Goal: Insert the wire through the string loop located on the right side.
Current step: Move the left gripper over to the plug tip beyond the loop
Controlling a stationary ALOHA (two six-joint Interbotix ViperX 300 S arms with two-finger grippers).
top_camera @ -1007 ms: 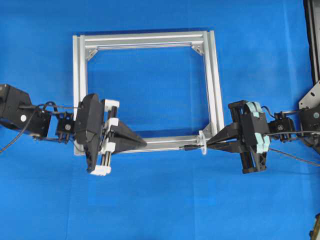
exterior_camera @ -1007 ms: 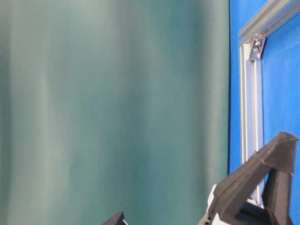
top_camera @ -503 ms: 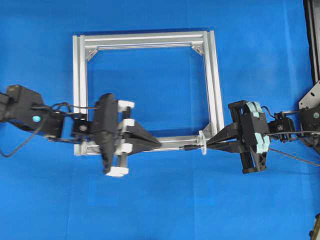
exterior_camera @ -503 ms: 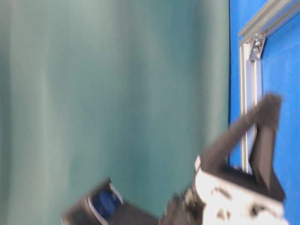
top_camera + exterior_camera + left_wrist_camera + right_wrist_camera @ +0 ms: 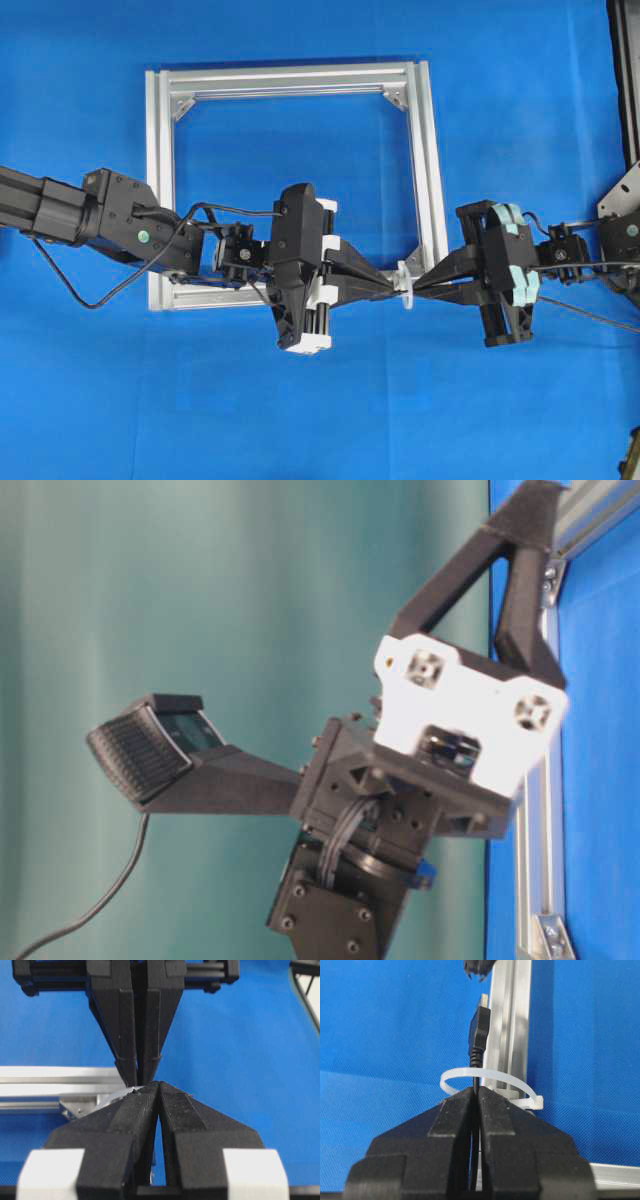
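In the right wrist view, the wire [image 5: 475,1067] runs up out of my right gripper [image 5: 476,1091], which is shut on it just below the string loop [image 5: 492,1080]. The black cable passes through that white loop, and its plug [image 5: 479,1025] stands free beyond it beside the frame rail [image 5: 512,1020]. From overhead, my right gripper [image 5: 418,288] sits just right of the loop [image 5: 404,284]. My left gripper [image 5: 390,286] is just left of it, tips nearly meeting the right one's. The left gripper [image 5: 158,1084] is shut with nothing seen between its fingers; its tips [image 5: 475,971] are beyond the plug.
The square aluminium frame [image 5: 290,80] lies on the blue mat, and the loop's mount is at its front right corner. My left arm [image 5: 120,215] reaches across the frame's front left corner. A teal curtain [image 5: 200,600] fills the table-level view behind the left wrist [image 5: 440,740].
My left arm has swept right along the frame's front rail, bringing its shut gripper up to the loop. The right gripper and the wire have not moved.
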